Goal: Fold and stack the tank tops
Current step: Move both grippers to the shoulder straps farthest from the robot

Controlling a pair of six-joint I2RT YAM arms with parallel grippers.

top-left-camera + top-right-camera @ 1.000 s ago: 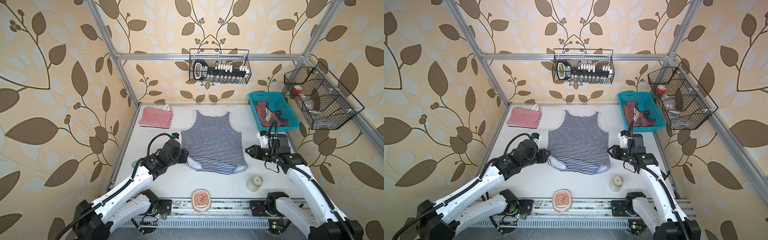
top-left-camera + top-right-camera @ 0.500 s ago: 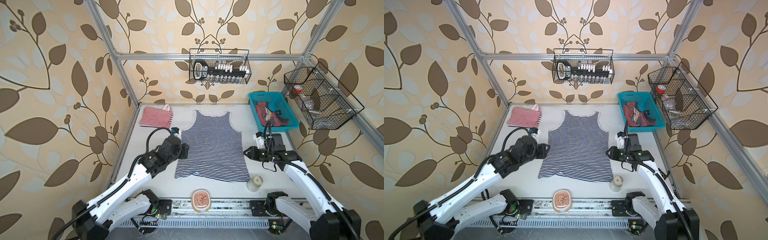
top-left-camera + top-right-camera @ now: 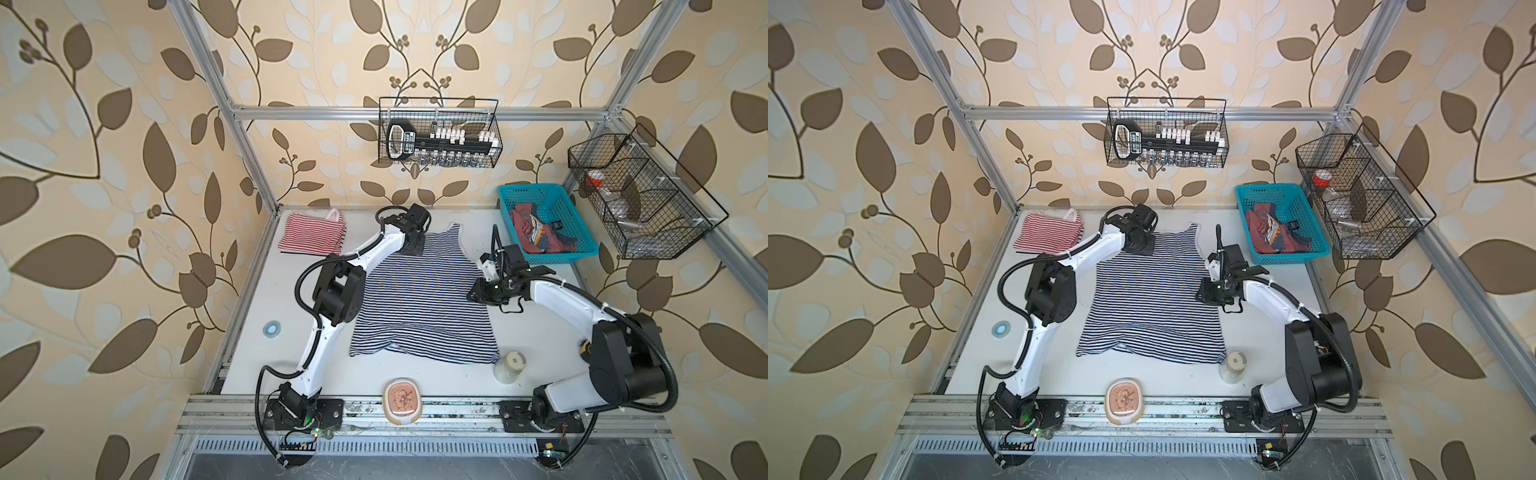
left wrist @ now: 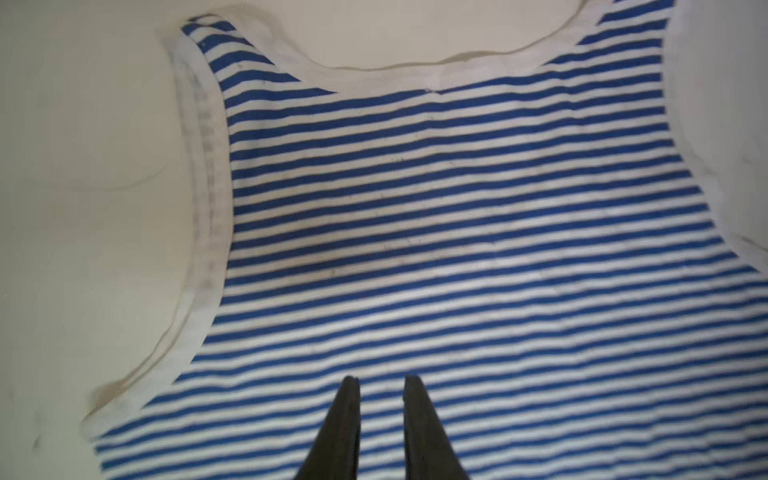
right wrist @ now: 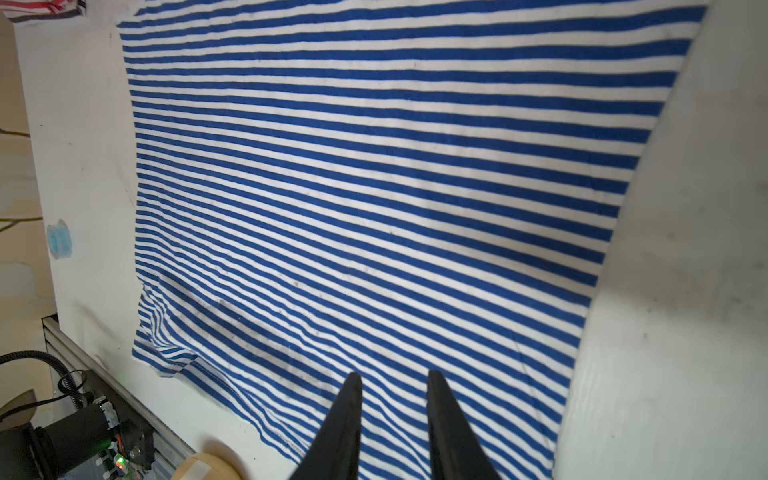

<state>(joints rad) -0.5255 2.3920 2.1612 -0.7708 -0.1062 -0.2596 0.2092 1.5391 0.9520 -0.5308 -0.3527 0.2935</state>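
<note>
Left wrist view shows your left gripper (image 4: pixel 381 379), jaws narrowly parted and empty, over the navy-and-white striped top (image 4: pixel 457 208) by its neckline. The right gripper (image 5: pixel 392 374), equally empty, hovers at its side. Spread flat mid-table (image 3: pixel 457 382), it looks ready: next pinch both edges and fold.

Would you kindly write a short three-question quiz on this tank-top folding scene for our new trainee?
1. True or false: the navy-and-white striped top lies unfolded on the table.
2. Where is the dusty red top? A) in the blue basket; B) at the table's near edge; C) under the striped top.
3. Fill in: the folded red-and-white striped top sits at the table's far ___ corner.
Key: 1 true; 2 A; 3 left.
</note>
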